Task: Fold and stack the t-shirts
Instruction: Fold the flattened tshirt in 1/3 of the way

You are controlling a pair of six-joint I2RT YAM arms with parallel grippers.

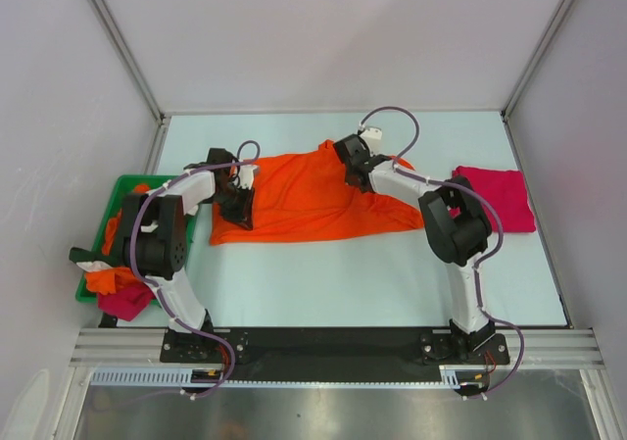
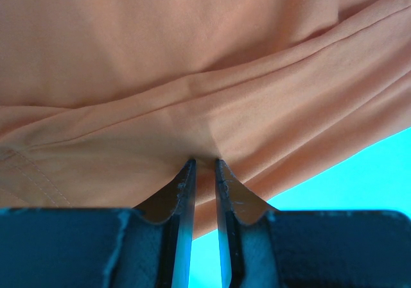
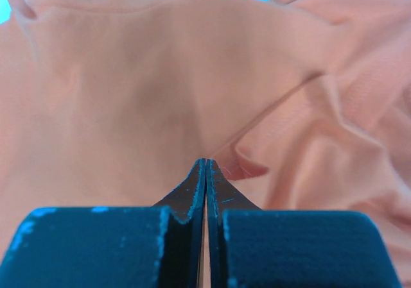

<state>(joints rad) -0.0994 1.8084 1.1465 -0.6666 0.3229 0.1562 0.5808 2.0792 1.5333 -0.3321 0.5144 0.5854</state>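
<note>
A bright orange t-shirt lies spread and creased across the middle of the table. My left gripper is at its left edge. In the left wrist view the jaws stand narrowly apart with the orange cloth lying beneath the tips. My right gripper is on the shirt's upper right part. In the right wrist view it is pressed shut on a thin fold of the orange cloth. A magenta-red t-shirt lies folded at the right.
A green plastic bin stands off the table's left edge, holding bunched orange and magenta cloth. The right arm's cable loops over the far side. White walls close in the table on three sides.
</note>
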